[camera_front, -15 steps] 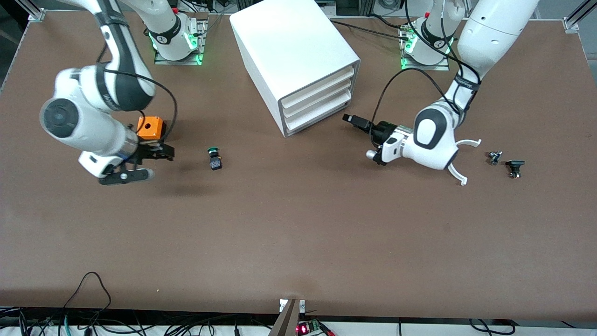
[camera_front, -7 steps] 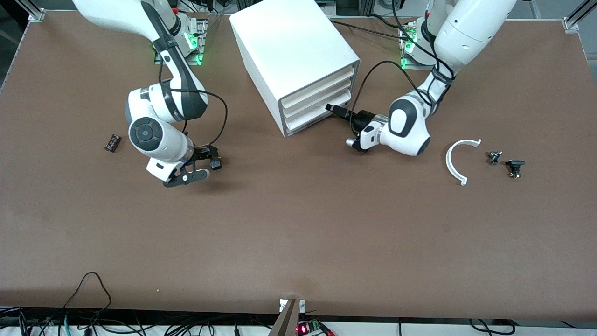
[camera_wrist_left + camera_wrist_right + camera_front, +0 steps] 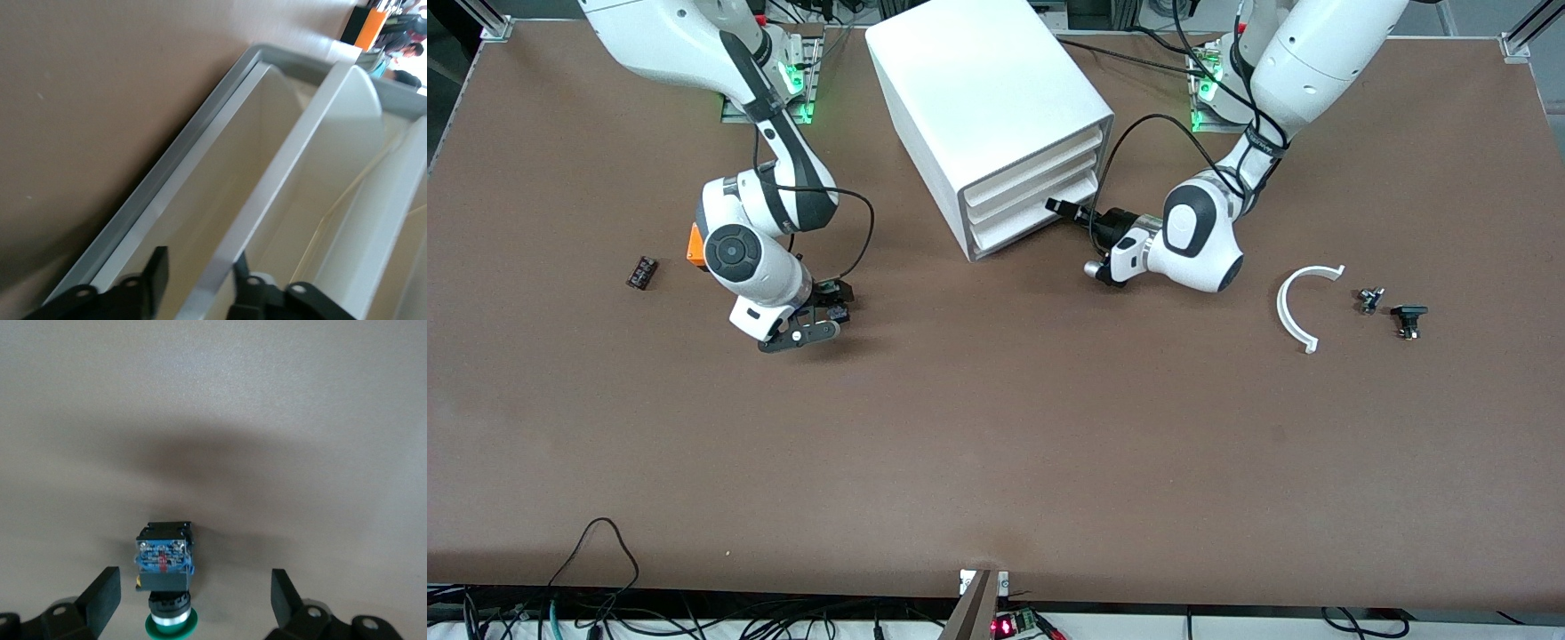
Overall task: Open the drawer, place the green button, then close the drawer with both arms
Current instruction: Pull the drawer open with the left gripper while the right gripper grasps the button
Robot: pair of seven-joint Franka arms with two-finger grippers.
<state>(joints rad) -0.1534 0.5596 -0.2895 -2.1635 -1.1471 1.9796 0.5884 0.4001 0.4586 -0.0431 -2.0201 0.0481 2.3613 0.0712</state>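
Note:
The button (image 3: 832, 287) lies on its side on the table, toward the right arm's end of the cabinet (image 3: 987, 98). My right gripper (image 3: 834, 303) is low over it, open, one finger on each side. The right wrist view shows the button's green cap (image 3: 172, 625) and black body (image 3: 165, 559) between the open fingers (image 3: 105, 595), which do not touch it. My left gripper (image 3: 1056, 207) is at the front of the lowest drawer (image 3: 1024, 220), which is shut. In the left wrist view that gripper (image 3: 199, 273) is open, its fingers astride the drawer's white front lip (image 3: 280, 173).
An orange cube (image 3: 695, 243) shows partly past the right arm. A small black part (image 3: 641, 271) lies toward the right arm's end. A white curved piece (image 3: 1303, 304) and two small black parts (image 3: 1371, 300) (image 3: 1408, 318) lie toward the left arm's end.
My right gripper has moved from beside the orange cube to the button and now straddles it. My left gripper has moved in to the lowest drawer's front.

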